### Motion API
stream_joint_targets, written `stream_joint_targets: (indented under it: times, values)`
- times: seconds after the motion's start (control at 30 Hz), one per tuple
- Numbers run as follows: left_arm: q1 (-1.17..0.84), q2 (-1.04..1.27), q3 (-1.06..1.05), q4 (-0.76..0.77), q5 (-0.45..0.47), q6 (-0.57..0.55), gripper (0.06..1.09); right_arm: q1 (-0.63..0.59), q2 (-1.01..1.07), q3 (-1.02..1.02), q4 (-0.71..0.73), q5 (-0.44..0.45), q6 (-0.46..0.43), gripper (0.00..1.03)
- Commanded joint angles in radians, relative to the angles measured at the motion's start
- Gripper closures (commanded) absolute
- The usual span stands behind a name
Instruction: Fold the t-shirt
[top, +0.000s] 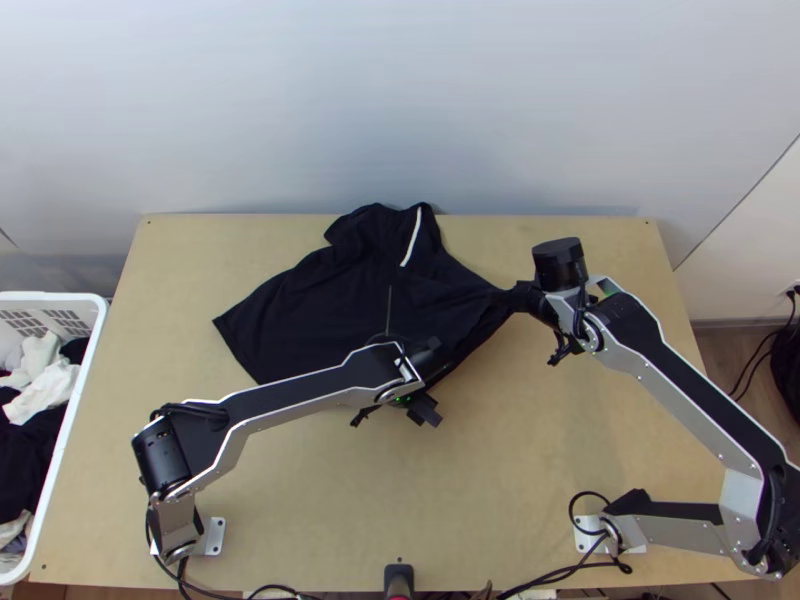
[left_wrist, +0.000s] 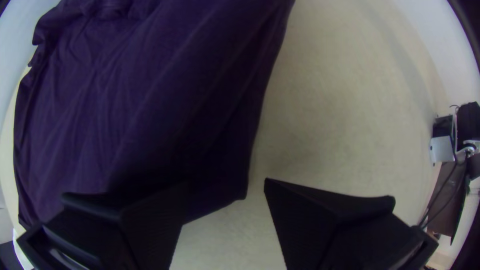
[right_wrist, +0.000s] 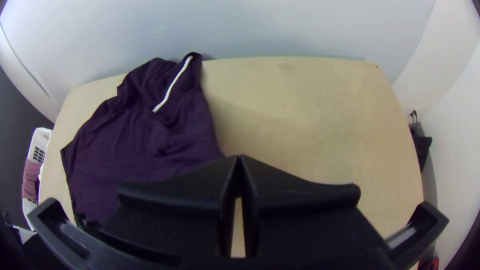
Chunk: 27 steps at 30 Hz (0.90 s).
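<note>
a white basket (top: 98, 330) of mixed clothes sits beside the counter (top: 530, 460). to its right, a black t-shirt (top: 310, 310) lies spread but rumpled toward the counter's back edge, a white strip (top: 412, 236) near its top and a wide straight hem (top: 234, 350) at lower left. the left pincer (top: 427, 382), spread wide, hovers at the shirt's near corner, one finger over fabric, the other over bare wood. at right, the right pincer (top: 513, 298) is pressed together on the shirt's drawn-out side.
</note>
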Motion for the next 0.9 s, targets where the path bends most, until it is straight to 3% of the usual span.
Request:
stream_joint_targets:
  times: [0.0, 0.13, 0.57, 0.87]
  values:
    - [-0.007, 0.038, 0.002, -0.004, -0.058, 0.005, 0.63, -0.001, -0.007, 0.002, -0.005, 0.001, 0.0, 1.0]
    - [-0.006, 0.059, 0.014, -0.004, -0.095, 0.041, 1.05, -0.004, -0.013, -0.002, -0.011, 0.001, 0.0, 1.0]
    - [0.063, -0.085, 0.082, -0.124, -0.139, 0.027, 1.04, -0.035, -0.06, 0.036, -0.06, -0.002, -0.004, 1.0]
    - [0.2, -0.292, 0.1, -0.221, -0.139, 0.005, 1.04, -0.038, -0.178, 0.11, -0.078, -0.001, -0.075, 1.0]
